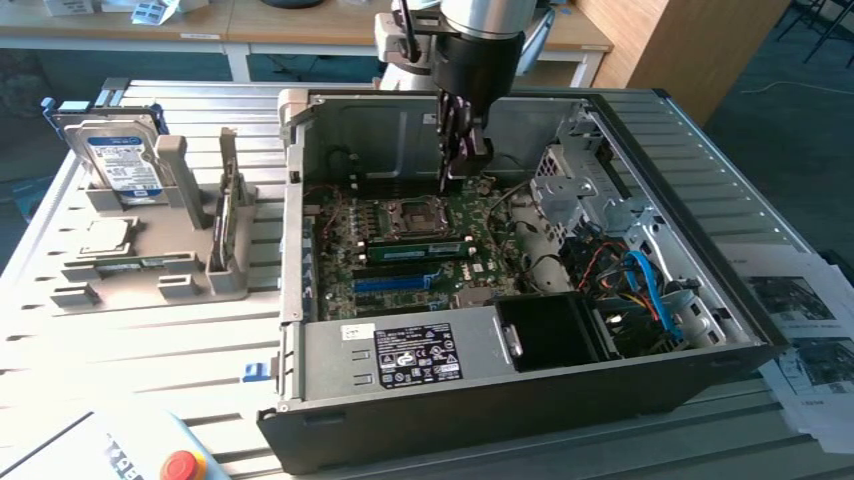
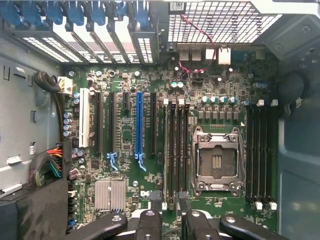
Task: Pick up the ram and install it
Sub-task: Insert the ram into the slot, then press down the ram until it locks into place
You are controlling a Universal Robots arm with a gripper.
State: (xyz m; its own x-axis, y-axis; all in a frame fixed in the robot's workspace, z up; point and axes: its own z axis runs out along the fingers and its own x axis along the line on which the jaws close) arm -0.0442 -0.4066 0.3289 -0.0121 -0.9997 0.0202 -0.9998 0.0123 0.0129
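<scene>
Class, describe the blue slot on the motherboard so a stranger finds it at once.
Look inside the open computer case at the green motherboard. Among its row of long parallel slots, the blue slot is the only blue one; its neighbours are black, one white.

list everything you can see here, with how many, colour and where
table: one, silver slats, under everything
computer case: one, black, open, on the table
motherboard: one, green, inside the case
cpu socket: one, silver, empty, on the motherboard
ram: two, green, one looks upright in a slot beside the cpu socket, one in the holder
power supply: one, grey with black label, case's near end
cables: several, blue and orange, inside the case
holder: one, grey, the exterior view's left
hard drive: one, silver with blue-white label, in the holder
papers: a few, white, the exterior view's right
button: one, red, near corner
gripper: one, black, jaws apart, above the motherboard
</scene>
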